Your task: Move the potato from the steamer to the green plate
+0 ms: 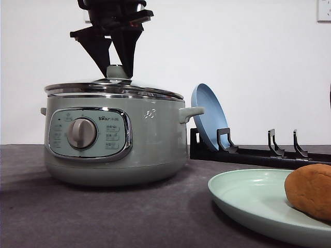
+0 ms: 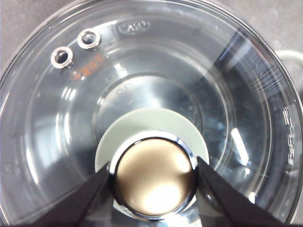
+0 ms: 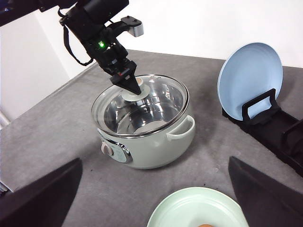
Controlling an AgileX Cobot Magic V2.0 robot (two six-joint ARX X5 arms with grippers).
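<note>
Blocked from above at the steamer: glass lid shut on it, left hand clamped on the lid knob. Open tabletop near and left. Obstructed at far right by the black rack and blue plate.

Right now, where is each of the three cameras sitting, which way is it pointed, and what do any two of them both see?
Front: low at table height, facing the steamer, the green plate with the potato; left pincer above.
Left wrist: straight down on the glass lid; black fingers flank the knob.
Right wrist: high, looking down; right pincer wide open.
Shared: front and right wrist both see the blue plate.
</note>
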